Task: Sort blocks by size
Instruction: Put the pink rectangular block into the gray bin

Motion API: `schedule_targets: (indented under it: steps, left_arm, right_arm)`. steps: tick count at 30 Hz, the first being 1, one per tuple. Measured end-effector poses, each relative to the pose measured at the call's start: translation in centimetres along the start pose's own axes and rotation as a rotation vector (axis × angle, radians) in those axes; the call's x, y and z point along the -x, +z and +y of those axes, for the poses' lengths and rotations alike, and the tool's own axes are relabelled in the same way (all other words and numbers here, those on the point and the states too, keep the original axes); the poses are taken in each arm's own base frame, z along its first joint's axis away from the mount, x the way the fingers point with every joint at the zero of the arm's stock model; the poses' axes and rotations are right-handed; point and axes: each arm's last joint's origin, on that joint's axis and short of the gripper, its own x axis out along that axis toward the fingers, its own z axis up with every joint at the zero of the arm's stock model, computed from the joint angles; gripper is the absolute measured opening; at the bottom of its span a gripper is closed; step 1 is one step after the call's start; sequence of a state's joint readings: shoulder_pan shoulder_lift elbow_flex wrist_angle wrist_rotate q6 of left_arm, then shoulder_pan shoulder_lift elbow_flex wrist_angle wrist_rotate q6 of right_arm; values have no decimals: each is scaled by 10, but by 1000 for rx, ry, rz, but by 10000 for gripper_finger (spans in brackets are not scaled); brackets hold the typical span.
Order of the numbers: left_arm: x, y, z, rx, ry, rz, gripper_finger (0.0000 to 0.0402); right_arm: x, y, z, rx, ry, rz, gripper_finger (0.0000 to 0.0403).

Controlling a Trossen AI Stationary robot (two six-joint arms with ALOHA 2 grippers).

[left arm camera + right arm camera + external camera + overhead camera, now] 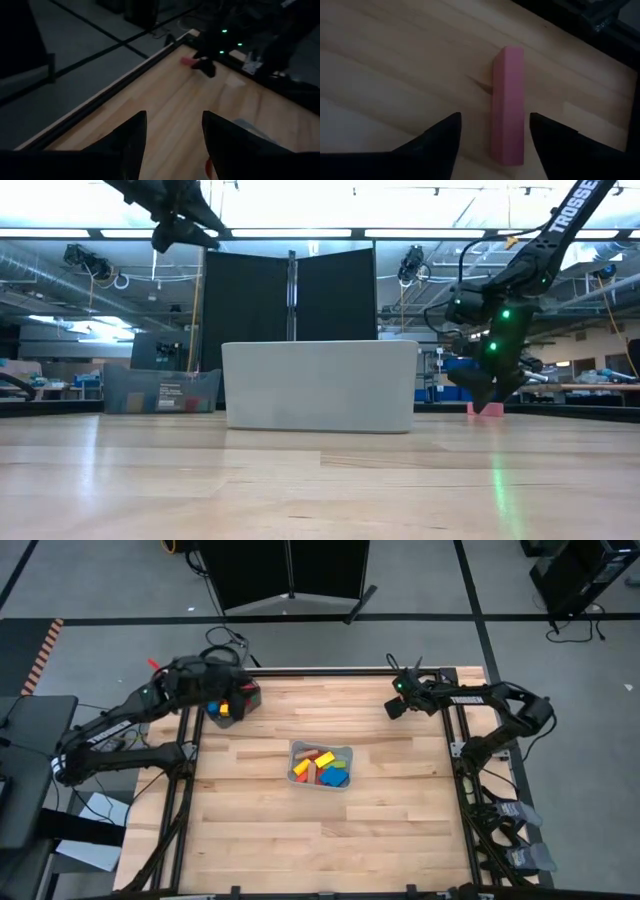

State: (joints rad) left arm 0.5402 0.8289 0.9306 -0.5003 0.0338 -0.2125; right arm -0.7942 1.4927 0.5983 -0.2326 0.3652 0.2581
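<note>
Your right gripper (492,137) sits low over the far right part of the table (270,830), fingers spread with a pink bar (508,105) lying flat between them and a gap on both sides, so it grips nothing yet. The bar's long axis runs along the gap between the fingers, which lets the pads meet its two long faces, the narrow way across; that looks like the reason for this wrist angle. In the low view the bar shows as a small pink patch just under the fingertips, resting on the wood. Most of the other blocks (320,770) lie heaped in the light-grey rectangular tray (321,747) at mid-table, red, yellow, blue and green mixed, apparently the unsorted supply. A few more, blue and yellow among them, sit in the dark translucent bowl (233,715) at the far left, which reads as one size group. Your left gripper (172,137) hangs high above that bowl, fingers apart and holding nothing, seemingly kept up there so it stays clear of the work. Since the pink bar lies alone near the far right edge, well apart from tray and bowl, that spot may serve as the place for long pieces, though you cannot be sure from this.
</note>
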Motion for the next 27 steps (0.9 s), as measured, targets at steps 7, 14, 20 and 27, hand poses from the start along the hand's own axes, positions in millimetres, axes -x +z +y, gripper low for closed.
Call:
schedule_targets:
  steps: [7, 14, 20, 27]
  left_arm:
    - [5, -2, -12, -19, -69, -2, 198]
    - [13, -3, -21, -24, -105, -27, 198]
    - [40, -1, -20, -22, -107, -122, 198]
    - [60, -10, -18, 9, -148, -174, 198]
  right_arm:
    - [-2, -2, 2, 18, -17, 9, 168]
    - [-2, -2, 3, 19, -9, 11, 71]
    - [3, 0, 13, 46, 106, -14, 68]
    - [45, 8, 51, 135, 408, -250, 68]
